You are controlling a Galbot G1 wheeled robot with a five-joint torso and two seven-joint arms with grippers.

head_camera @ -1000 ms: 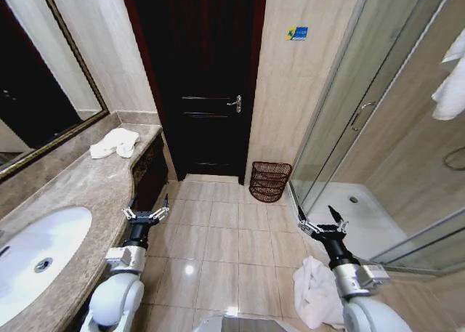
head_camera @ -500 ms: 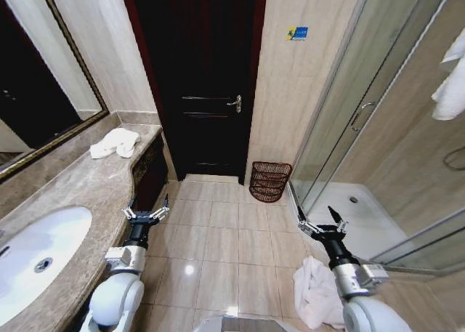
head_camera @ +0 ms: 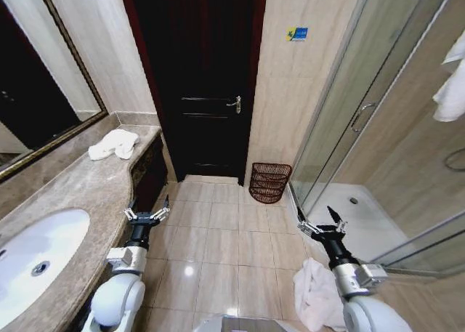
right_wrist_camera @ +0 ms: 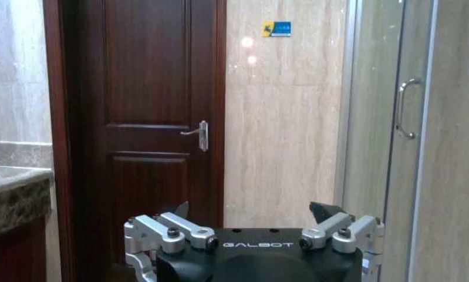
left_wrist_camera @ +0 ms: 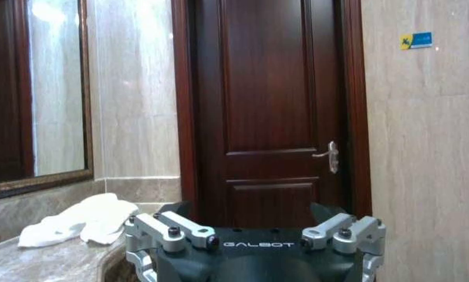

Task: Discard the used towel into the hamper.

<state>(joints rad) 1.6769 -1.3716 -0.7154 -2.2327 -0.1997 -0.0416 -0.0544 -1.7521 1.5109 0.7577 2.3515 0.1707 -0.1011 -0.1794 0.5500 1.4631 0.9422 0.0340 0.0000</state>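
Two white towels lie in view, with more hanging in the shower; which is the used one cannot be told. One towel [head_camera: 114, 144] lies crumpled at the far end of the counter [head_camera: 80, 194], beyond the sink [head_camera: 33, 256], ahead of the left end effector [head_camera: 146, 215] and slightly to its left. Its long axis runs roughly across the counter. The other towel [head_camera: 314, 292] is heaped on the floor just beside the right arm, behind and below the right end effector [head_camera: 320, 223].

Both end effectors hang with fingers spread, holding nothing.

The hamper [head_camera: 269, 181] stands on the floor against the wall, between door [head_camera: 203, 85] and shower [head_camera: 370, 128], ahead of the right end effector. It looks empty, though the weave hides the bottom.

Judgement: right arm is nearer the floor towel and the hamper; left arm is nearer the counter towel.
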